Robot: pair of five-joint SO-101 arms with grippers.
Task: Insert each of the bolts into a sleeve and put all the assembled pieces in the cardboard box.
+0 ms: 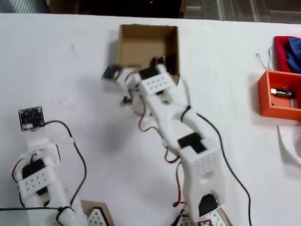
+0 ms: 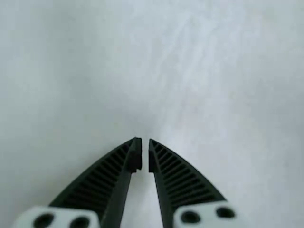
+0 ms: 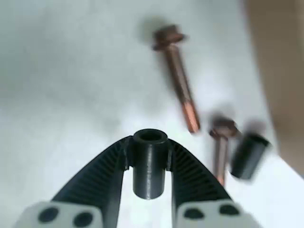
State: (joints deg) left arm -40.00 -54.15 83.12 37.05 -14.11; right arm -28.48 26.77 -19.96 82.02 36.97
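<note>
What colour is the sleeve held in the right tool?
Black. The sleeve in the right tool shows best in the right wrist view.

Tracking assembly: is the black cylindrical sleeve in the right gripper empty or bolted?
Empty: the black sleeve has an open hole; copper bolts lie loose.
</note>
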